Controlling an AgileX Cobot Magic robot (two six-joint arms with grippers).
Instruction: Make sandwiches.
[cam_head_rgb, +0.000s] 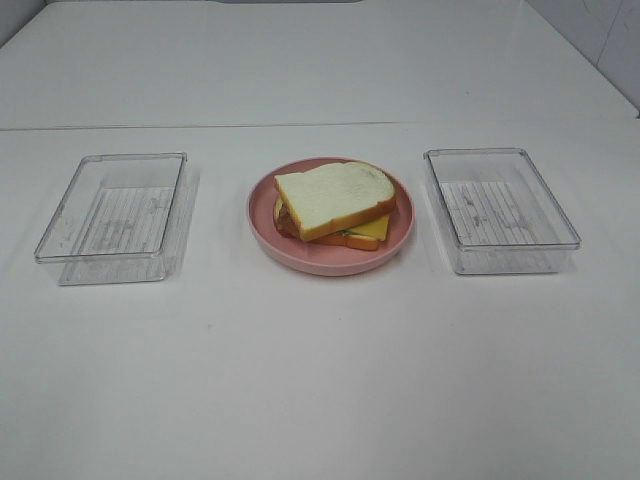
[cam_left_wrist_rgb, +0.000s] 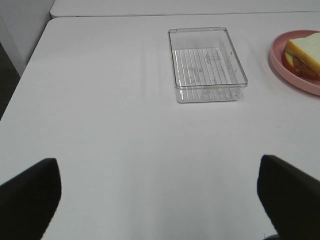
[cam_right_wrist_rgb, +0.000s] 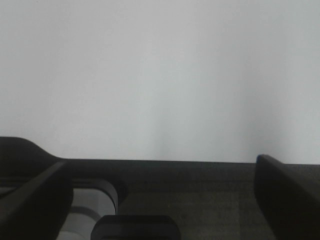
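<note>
A sandwich (cam_head_rgb: 335, 203) lies on a round pink plate (cam_head_rgb: 300, 250) at the middle of the white table. A white bread slice with orange-brown crust is on top; yellow cheese, a bit of green lettuce and reddish-brown bacon show beneath, with another slice under them. The sandwich (cam_left_wrist_rgb: 303, 55) and plate (cam_left_wrist_rgb: 295, 80) also show at the edge of the left wrist view. My left gripper (cam_left_wrist_rgb: 160, 200) is open and empty, back from the left tray. My right gripper (cam_right_wrist_rgb: 160, 195) is open and empty over the table's edge. Neither gripper shows in the exterior high view.
Two clear plastic rectangular trays stand empty, one left of the plate (cam_head_rgb: 115, 217) and one right of it (cam_head_rgb: 500, 208). The left tray also shows in the left wrist view (cam_left_wrist_rgb: 207, 64). A seam in the table (cam_head_rgb: 150, 127) runs behind them.
</note>
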